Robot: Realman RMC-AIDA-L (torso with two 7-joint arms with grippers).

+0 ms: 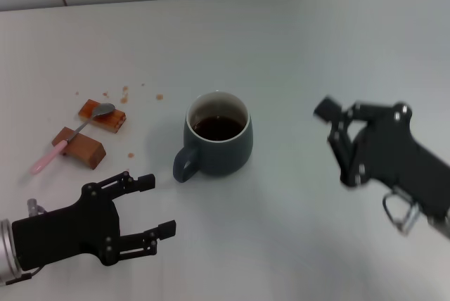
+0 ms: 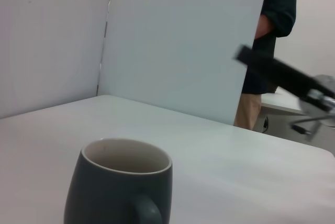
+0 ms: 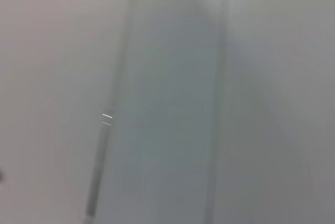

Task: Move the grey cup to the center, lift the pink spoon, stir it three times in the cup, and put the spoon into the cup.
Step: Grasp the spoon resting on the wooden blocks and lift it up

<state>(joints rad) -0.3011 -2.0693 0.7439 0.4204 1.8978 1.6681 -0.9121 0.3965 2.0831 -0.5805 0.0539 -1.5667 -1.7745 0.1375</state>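
The grey cup (image 1: 219, 142) stood mid-table. The pink spoon (image 1: 70, 137) lay far-left of the left end effector (image 1: 156, 205), which was spread and nearer; its handle pointed near-left. The right end effector (image 1: 336, 148) was shut, well right.

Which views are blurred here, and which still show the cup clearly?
Head view: sharp on the grey cup and pink spoon, with the right gripper smeared by motion. Left wrist view: cup sharp, the far gripper streaked. Right wrist view: wholly blurred, only pale panels.
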